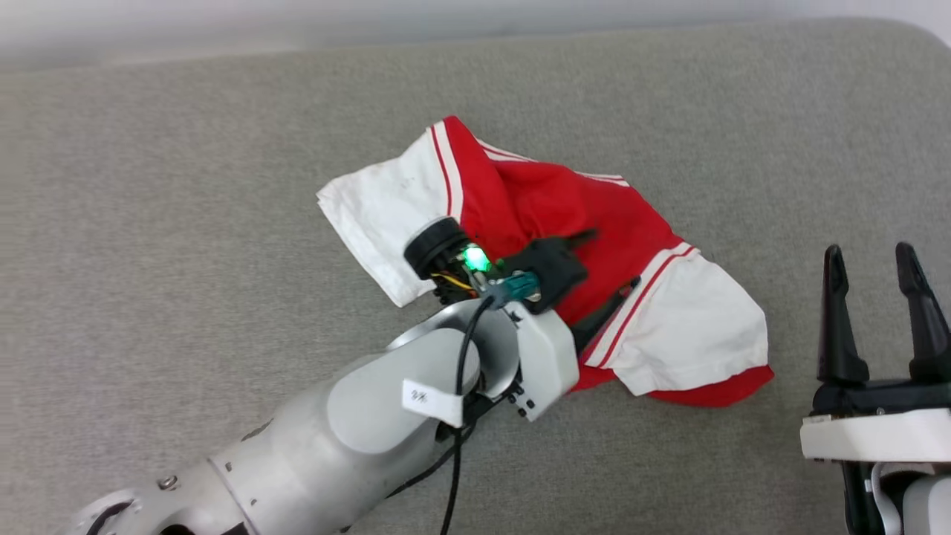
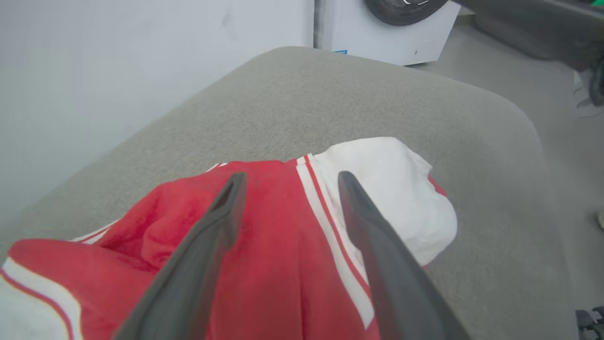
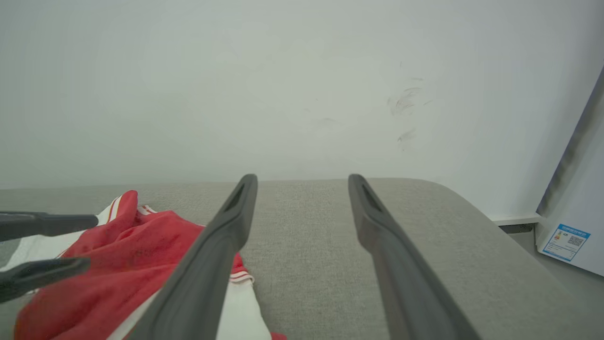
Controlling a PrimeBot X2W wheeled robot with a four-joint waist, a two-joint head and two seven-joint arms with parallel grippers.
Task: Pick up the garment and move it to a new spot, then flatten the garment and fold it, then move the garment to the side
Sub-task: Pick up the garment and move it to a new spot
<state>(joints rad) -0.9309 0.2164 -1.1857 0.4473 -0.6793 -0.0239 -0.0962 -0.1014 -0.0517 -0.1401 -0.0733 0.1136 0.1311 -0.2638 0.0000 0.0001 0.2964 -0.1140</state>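
Grey tabletop (image 1: 186, 223) carries the crumpled garment (image 1: 535, 200), neither flattened nor folded; left claw (image 1: 615, 258) spreads wide over it, right claw (image 1: 869, 253) gapes idle nearby, so seemingly everything remains.

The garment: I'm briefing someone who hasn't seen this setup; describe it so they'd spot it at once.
Start from the grey cushioned surface before the robot. Near its middle lies the garment, crumpled, beneath the open left end effector. Red body, white short sleeves and red-and-white striped trim set it apart from the plain grey around it.
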